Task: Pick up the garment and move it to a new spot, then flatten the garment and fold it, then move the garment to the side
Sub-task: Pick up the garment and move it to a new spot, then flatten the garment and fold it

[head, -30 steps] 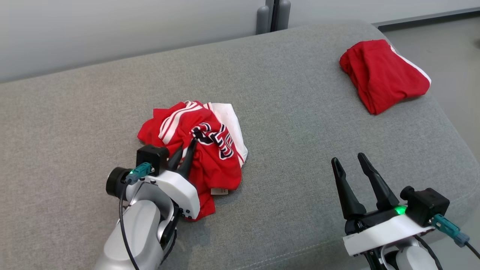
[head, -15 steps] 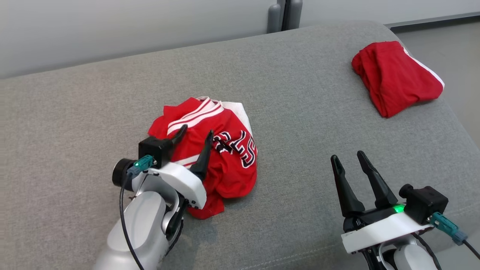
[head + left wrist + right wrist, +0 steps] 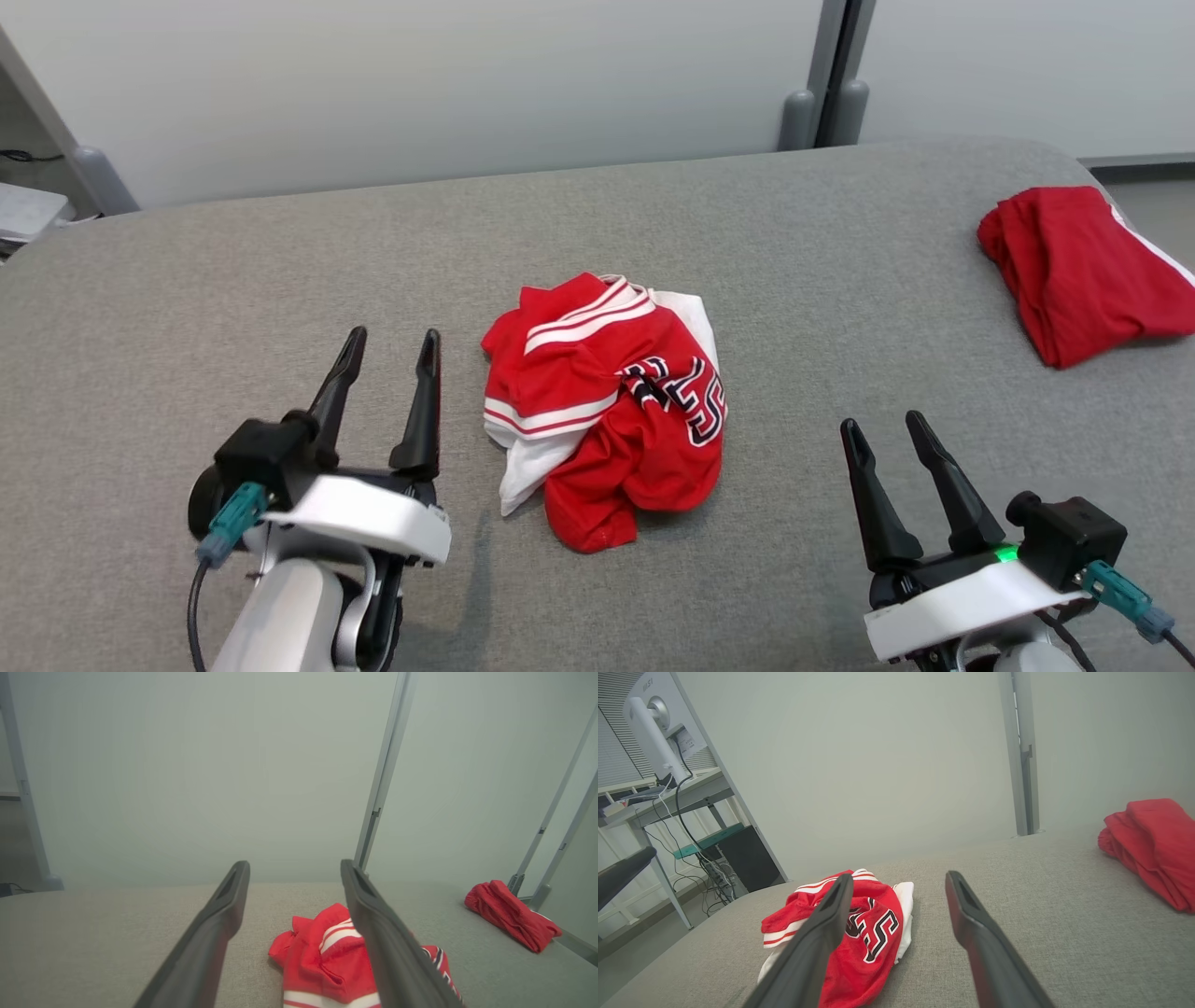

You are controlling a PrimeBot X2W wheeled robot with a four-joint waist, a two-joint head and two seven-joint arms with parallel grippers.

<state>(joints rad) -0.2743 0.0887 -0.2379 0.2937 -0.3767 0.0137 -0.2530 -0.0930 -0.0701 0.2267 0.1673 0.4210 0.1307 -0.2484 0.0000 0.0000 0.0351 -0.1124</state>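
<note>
The red jersey (image 3: 607, 401), white-striped and bearing dark numerals outlined in white, lies in a crumpled heap near the middle of the grey upholstered surface (image 3: 280, 271). A white portion of the fabric protrudes at the heap's near left edge and another at its far right edge. The left claw (image 3: 392, 338) stands just left of the jersey and clear of it, both fingers spread wide and pointing toward the far side, with nothing between them. The right claw (image 3: 880, 422) stands at the near right, well apart from the jersey, its fingers likewise spread wide and holding nothing. The jersey therefore lies between the two claws, closer to the left one. A second red garment (image 3: 1083, 271) with a white edge stripe lies roughly folded at the far right end of the surface, well apart from the jersey and from both claws. A pale wall panel (image 3: 420, 84) with a grey post (image 3: 836, 75) runs behind the surface. In the right wrist view a desk (image 3: 668, 798) carrying a monitor (image 3: 654, 718) stands beyond the left end of the surface
</note>
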